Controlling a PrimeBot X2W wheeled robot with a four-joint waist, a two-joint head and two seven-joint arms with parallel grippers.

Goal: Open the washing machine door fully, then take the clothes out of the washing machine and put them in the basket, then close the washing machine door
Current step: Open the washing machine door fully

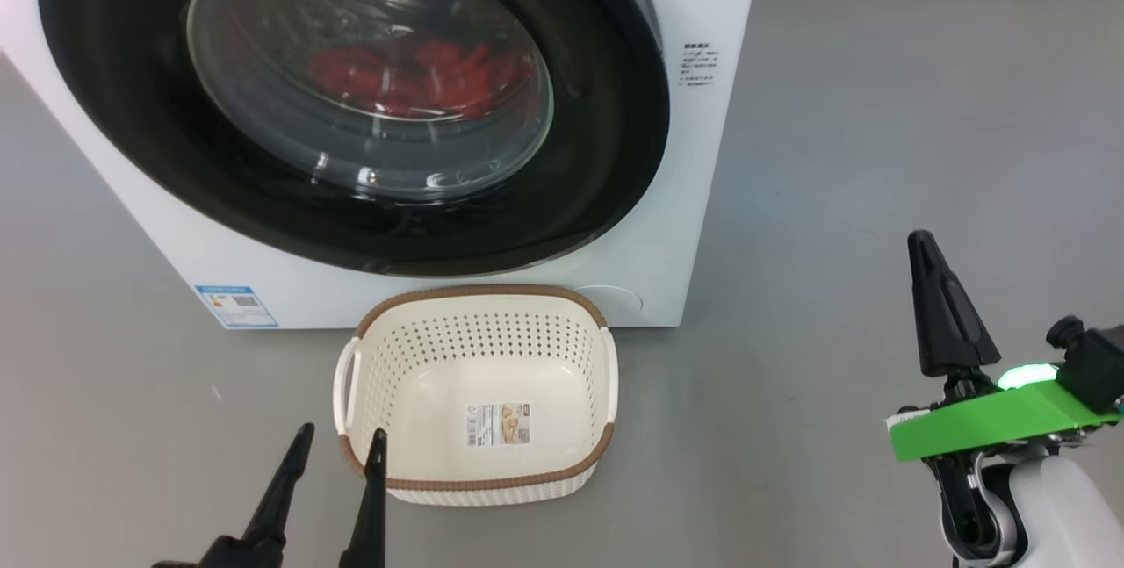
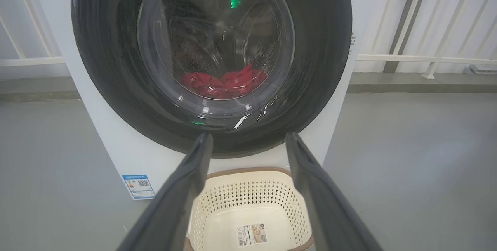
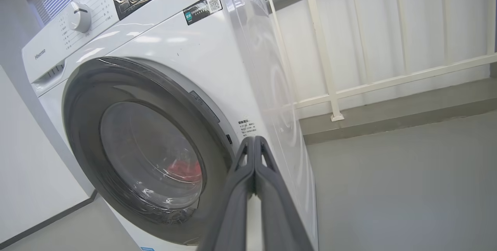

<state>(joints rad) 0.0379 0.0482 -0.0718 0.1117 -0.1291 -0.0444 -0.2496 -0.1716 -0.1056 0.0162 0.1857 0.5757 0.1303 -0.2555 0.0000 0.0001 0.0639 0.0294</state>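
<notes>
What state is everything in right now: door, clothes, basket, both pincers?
washing machine door: not swung open; latched or not, cannot tell.
clothes: inside the washing machine, behind the door.
basket: upright on the floor, empty.
left pincer: open, holding nothing.
right pincer: shut, holding nothing.

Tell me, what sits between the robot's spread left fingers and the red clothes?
The washing machine door, shut: its glass covers the clothes. The left wrist view shows it beyond the left gripper, with the basket below.
</notes>
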